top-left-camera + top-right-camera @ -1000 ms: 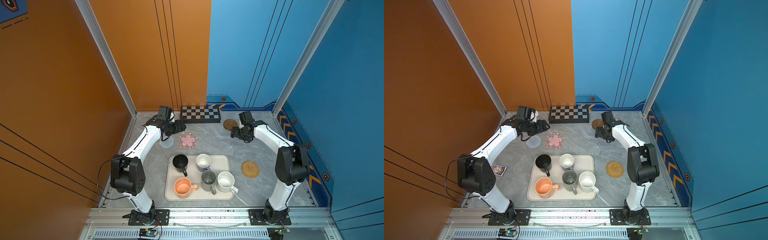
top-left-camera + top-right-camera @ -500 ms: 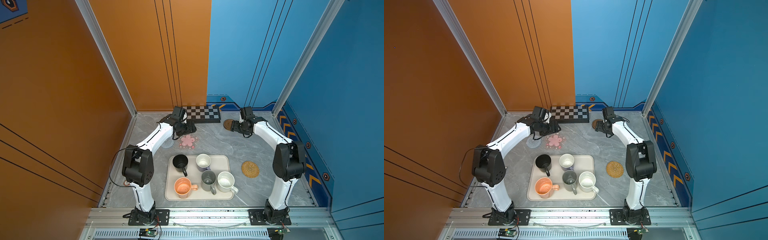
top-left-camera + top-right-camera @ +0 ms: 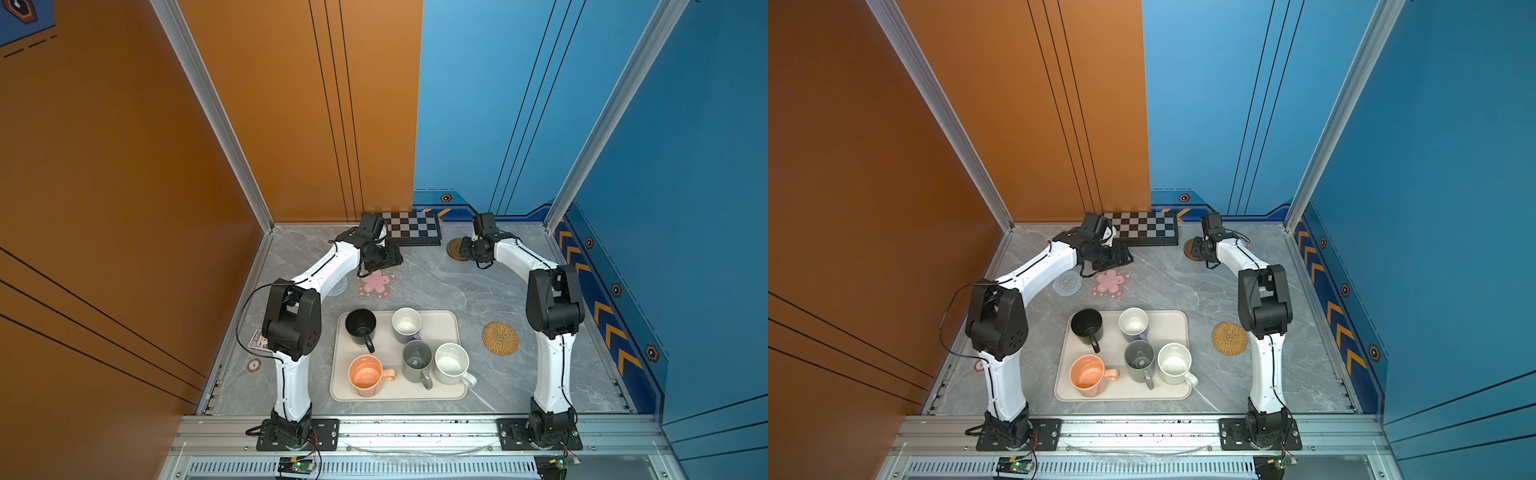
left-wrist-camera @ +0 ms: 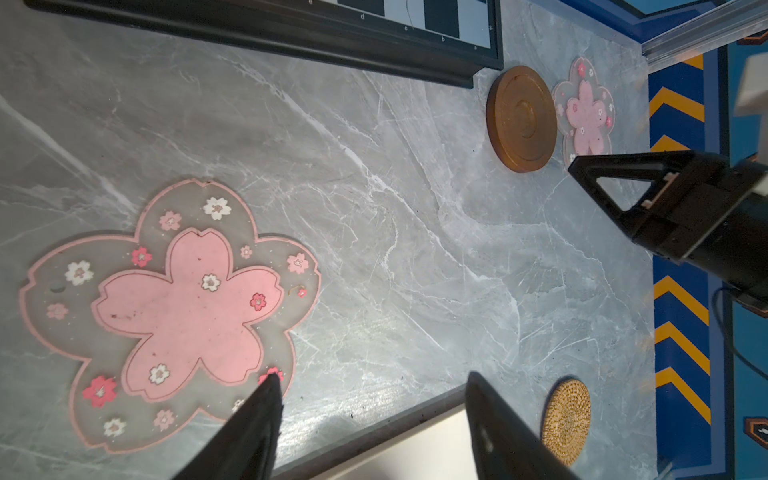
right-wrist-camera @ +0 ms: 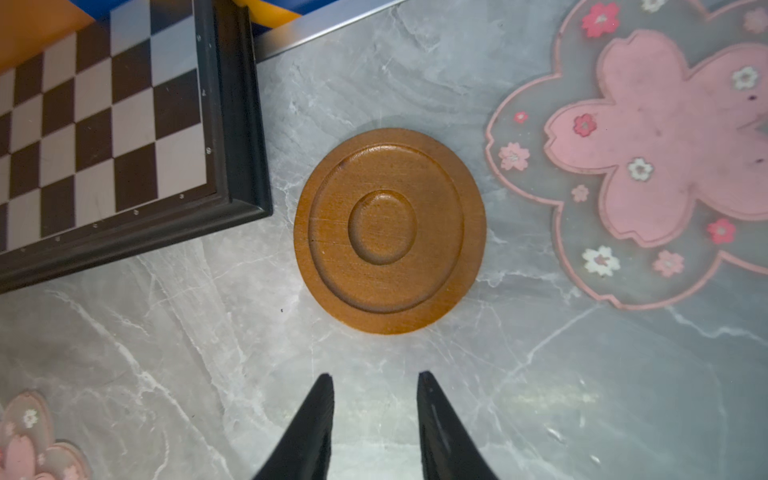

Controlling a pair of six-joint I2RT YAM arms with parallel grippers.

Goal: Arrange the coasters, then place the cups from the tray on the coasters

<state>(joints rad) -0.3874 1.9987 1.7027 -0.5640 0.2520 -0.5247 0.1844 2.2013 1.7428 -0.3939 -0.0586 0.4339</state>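
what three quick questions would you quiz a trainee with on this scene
1. True or false: the black handled mug stands on the cream rectangular tray.
2. The round brown wooden coaster lies closest to: A the black-and-white checkerboard, B the tray, C the black mug.
3. What sits on the woven tan rattan coaster?
Key: 1 true; 2 A; 3 nothing.
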